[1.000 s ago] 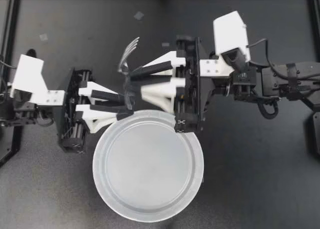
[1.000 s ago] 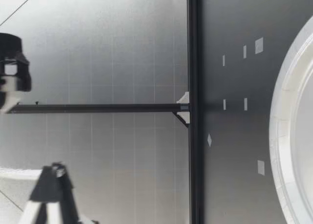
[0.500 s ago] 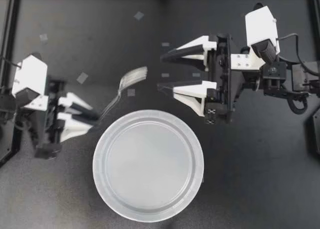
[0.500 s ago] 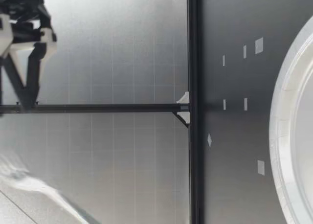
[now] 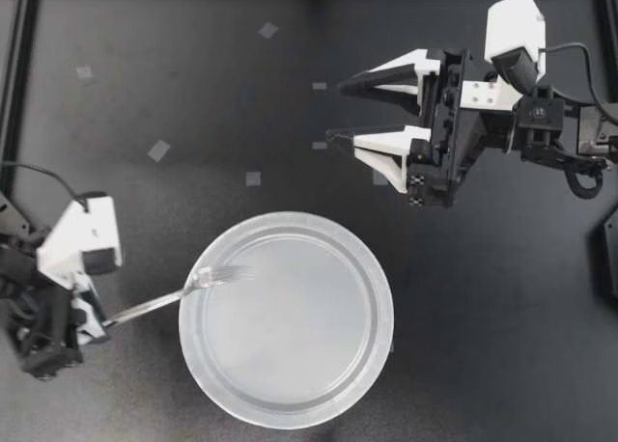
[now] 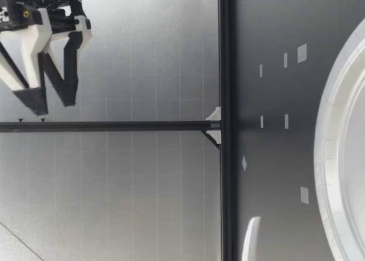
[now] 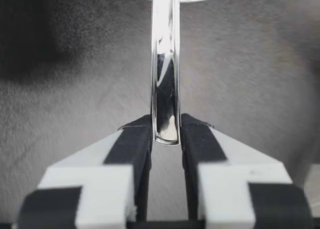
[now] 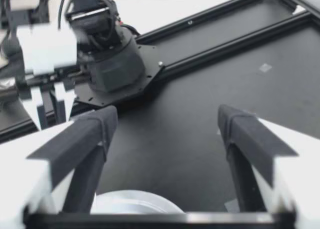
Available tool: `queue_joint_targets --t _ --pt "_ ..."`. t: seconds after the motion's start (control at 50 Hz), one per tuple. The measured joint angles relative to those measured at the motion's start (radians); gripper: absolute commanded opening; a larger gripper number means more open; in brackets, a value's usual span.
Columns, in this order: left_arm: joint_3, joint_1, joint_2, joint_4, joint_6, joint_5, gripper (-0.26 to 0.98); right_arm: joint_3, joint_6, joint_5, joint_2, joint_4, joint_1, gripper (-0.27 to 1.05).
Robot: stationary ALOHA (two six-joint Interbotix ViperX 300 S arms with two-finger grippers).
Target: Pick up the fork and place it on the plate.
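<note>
My left gripper (image 5: pixel 99 323) is closed tight on the tail end of the fork (image 5: pixel 179 295). The handle slants out ahead of it and crosses the rim of the plate (image 5: pixel 290 365), with the prongs over the plate's back-left part. Farther back, well apart from the plate, my right gripper (image 5: pixel 338 109) is spread wide and holds nothing.

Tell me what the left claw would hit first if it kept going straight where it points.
Most likely the table beside the plate. The left claw, shut on the fork by its handle, points steeply down at it, and the tines are over the plate. The claw's height is unclear.
</note>
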Motion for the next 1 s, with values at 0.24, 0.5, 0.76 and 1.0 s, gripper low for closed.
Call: queue_joint_targets --t 0.24,0.5,0.76,1.0 --pt "-0.011 -0.002 0.178 -0.006 0.057 -0.077 -0.04 0.021 0.04 -0.005 0.002 0.0 -0.002 0.79" --pt "-0.037 -0.017 0.311 -0.012 0.067 -0.084 -0.04 0.064 0.054 -0.052 -0.009 0.0 -0.002 0.79" --pt "-0.041 -0.017 0.354 -0.012 0.064 -0.103 -0.04 0.074 0.072 -0.091 0.0 0.0 -0.002 0.79" --pt "-0.06 -0.018 0.411 -0.012 0.074 -0.106 -0.03 0.075 0.084 -0.101 0.005 0.0 -0.002 0.79"
